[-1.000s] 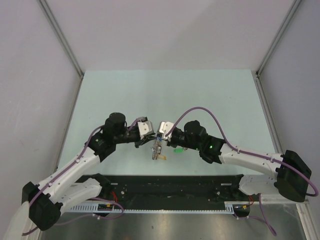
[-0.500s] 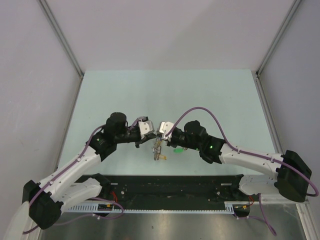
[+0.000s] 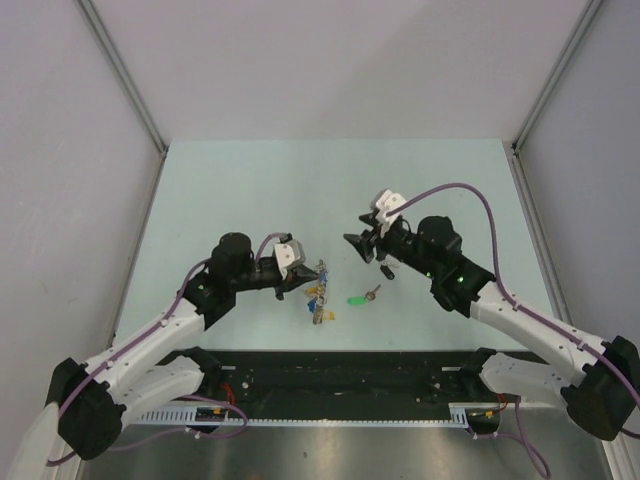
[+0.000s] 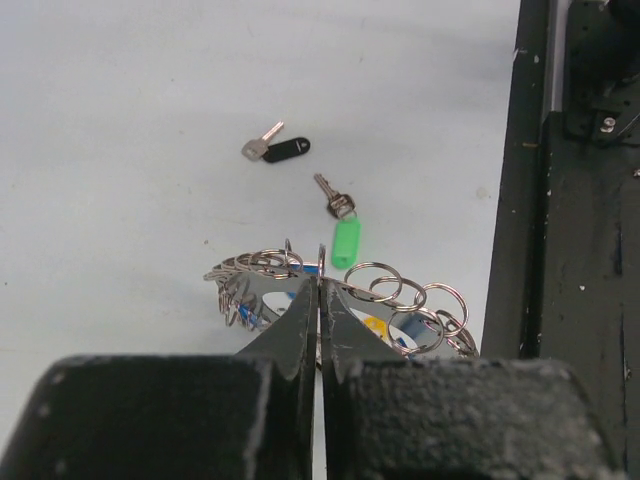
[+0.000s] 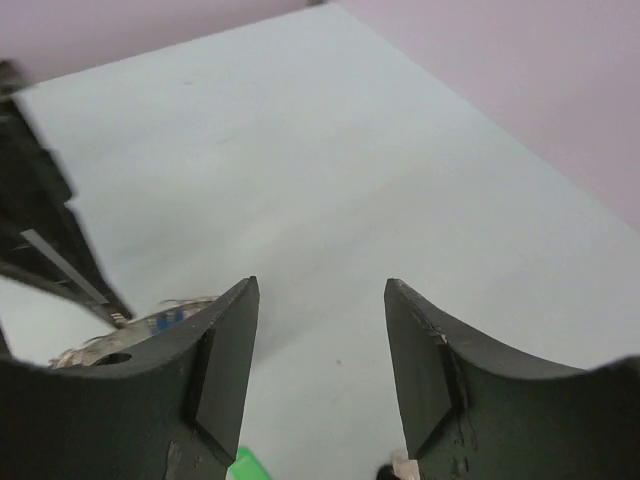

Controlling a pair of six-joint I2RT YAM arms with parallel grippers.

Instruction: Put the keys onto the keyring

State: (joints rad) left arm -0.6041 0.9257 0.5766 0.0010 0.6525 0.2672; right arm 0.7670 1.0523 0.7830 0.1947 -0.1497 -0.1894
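Note:
The keyring (image 3: 318, 296), a grey metal ring edged with small wire loops, hangs just above the table's near middle. My left gripper (image 3: 303, 281) is shut on its rim. In the left wrist view the jaws (image 4: 320, 283) pinch the keyring (image 4: 258, 266), and blue and yellow key heads show under it. A green key (image 4: 345, 240) and a black key (image 4: 285, 150) lie loose on the table beyond. My right gripper (image 3: 362, 246) hovers open and holds nothing, up and right of the ring, near the black key (image 3: 386, 270) and green key (image 3: 357, 298).
The black rail (image 3: 340, 375) of the arm bases runs along the near edge. Grey walls (image 3: 90, 150) close in the table on the left, right and back. The right wrist view shows bare table (image 5: 330, 150) ahead, with the keyring (image 5: 165, 315) at the left.
My right gripper has opened, let go of the ring and drawn back up and to the right. My left gripper has shut on the ring and holds it alone.

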